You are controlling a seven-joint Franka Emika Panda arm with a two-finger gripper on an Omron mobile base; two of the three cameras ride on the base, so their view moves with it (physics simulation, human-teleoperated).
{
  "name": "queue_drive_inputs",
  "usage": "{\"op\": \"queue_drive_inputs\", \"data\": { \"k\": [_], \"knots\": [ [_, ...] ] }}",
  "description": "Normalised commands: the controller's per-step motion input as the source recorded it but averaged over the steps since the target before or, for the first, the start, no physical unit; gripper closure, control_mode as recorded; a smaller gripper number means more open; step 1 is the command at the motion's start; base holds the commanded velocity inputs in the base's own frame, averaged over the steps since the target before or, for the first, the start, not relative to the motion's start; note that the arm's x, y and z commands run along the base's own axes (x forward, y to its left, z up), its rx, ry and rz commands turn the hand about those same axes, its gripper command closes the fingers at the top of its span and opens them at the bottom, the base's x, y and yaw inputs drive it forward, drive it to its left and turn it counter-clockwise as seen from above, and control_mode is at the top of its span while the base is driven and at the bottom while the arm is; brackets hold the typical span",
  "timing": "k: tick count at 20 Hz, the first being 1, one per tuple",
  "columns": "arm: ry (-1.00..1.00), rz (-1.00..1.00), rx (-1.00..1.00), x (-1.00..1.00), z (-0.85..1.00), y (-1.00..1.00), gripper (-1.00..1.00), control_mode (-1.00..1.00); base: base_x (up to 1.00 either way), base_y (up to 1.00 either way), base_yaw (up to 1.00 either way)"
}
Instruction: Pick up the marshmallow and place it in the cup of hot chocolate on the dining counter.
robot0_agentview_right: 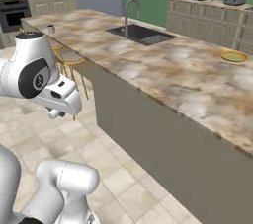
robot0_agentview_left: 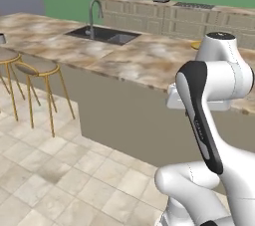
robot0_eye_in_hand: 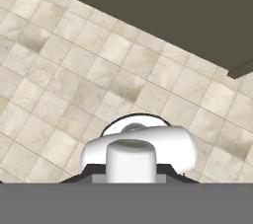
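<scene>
The long marbled bench [robot0_agentview_right: 163, 70] runs from the upper left of the right base view down to its lower right, with a sink [robot0_agentview_right: 141, 33] and tall tap [robot0_agentview_right: 129, 12] sunk into it near the top middle; the yellow-rimmed plate [robot0_agentview_right: 233, 56] lies at the far right of that frame, well apart from the sink; a small grey object at the upper left of the same frame, on the far end of the bench, may be the cup of hot chocolate [robot0_agentview_right: 51, 29], though it is too small to be sure; gold-legged stools [robot0_agentview_left: 42, 68] stand at the left of the left base view, beside the bench; the arm is folded up short of the bench; the claw is held apart around the white marshmallow, seen between its fingers; the hand view looks down on the tiled floor [robot0_eye_in_hand: 74, 70].
</scene>
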Motion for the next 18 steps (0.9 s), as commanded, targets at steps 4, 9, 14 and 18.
{"op": "queue_drive_inputs", "data": {
  "k": [4,9,14,18],
  "knots": [
    [0.0,0.0,0.0,0.0,0.0,0.0,1.0,1.0,0.66,1.0,-0.23],
    [0.0,0.0,0.0,0.0,0.0,0.0,1.0,1.0,0.68,1.0,-0.25],
    [0.0,0.0,0.0,0.0,0.0,0.0,1.0,1.0,0.64,1.0,-0.26],
    [0.0,0.0,0.0,0.0,0.0,0.0,1.0,1.0,0.54,1.0,-0.23]
  ]
}}
